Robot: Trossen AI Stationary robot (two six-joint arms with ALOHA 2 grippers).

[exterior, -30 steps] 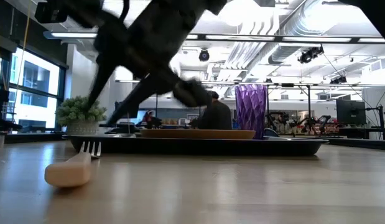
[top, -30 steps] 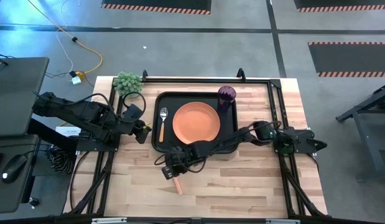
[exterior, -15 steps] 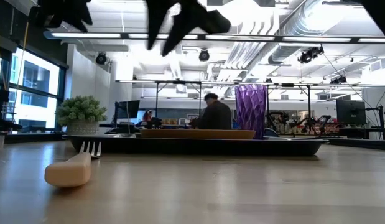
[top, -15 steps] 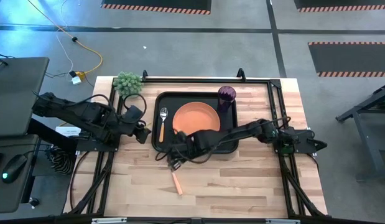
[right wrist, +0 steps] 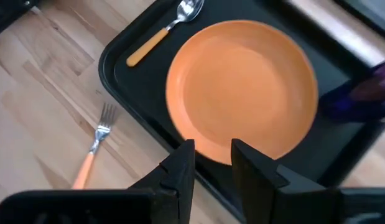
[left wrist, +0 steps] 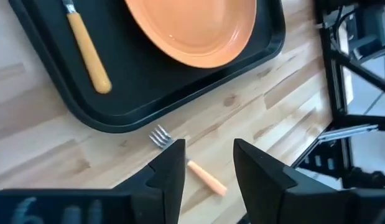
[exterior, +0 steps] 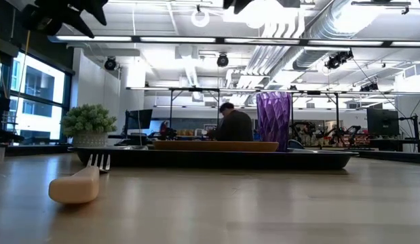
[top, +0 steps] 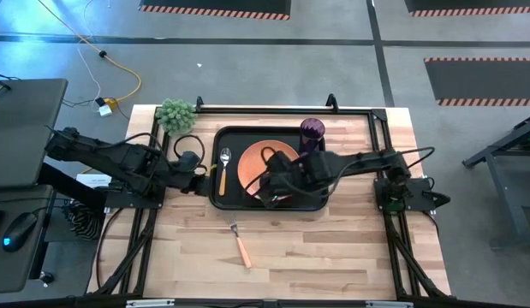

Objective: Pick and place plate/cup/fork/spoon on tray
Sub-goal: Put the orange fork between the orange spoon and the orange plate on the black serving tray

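The fork, silver tines and orange handle, lies flat on the wooden table in front of the tray's near edge; it also shows in the low view. The black tray holds the orange plate, the spoon left of the plate, and the purple cup at its far right corner. My right gripper hovers open and empty over the plate's near edge. My left gripper is open and empty by the tray's left rim.
A small potted plant stands at the table's far left corner. Bare wood lies all along the near half of the table around the fork. A black frame runs along the table's edges.
My right gripper has risen from just above the fork and gone toward the far edge, and now hangs over the plate on the tray. The fork has stayed where it was on the table. My left gripper has turned a little but hardly moved.
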